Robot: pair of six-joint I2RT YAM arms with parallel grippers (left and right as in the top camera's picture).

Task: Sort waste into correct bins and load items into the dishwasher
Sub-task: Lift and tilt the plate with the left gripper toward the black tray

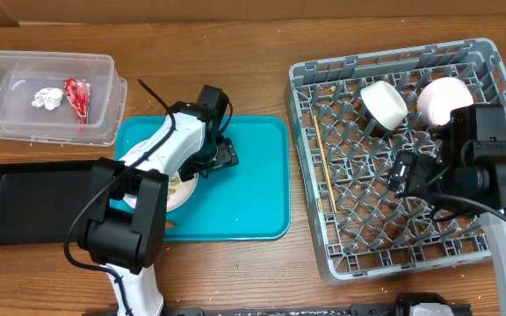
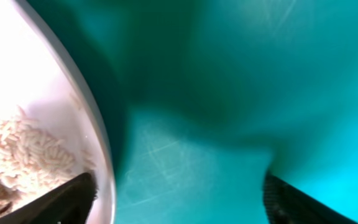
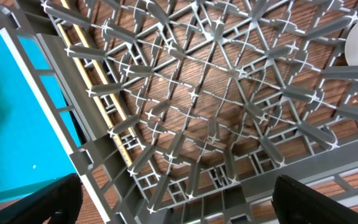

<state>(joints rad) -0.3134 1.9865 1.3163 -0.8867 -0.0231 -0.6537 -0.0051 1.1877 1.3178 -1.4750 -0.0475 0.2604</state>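
The round white plate [image 1: 181, 189] lies on the teal tray under my left arm, holding beige rice scraps [image 2: 23, 149]. My left gripper [image 2: 179, 200] is open low over the tray. One of its fingers [image 2: 67, 199] sits over the plate's rim [image 2: 101, 143], the other over bare teal. My right gripper [image 3: 176, 200] hangs open above the grey dishwasher rack [image 3: 197, 93] with nothing between its fingers. In the rack lie a white bowl [image 1: 383, 103], a pale pink bowl [image 1: 444, 99] and wooden chopsticks [image 1: 327, 167]. The clear tub [image 1: 25, 66] holds a paper ball [image 1: 46, 97] and a red wrapper [image 1: 77, 96].
A shallow black tray [image 1: 33, 197] sits at the left, beside the teal tray [image 1: 253, 206]. A small orange piece [image 1: 172, 224] lies on the teal tray by the plate. My right gripper [image 1: 408, 171] is over the rack's middle. Bare wood runs along the front.
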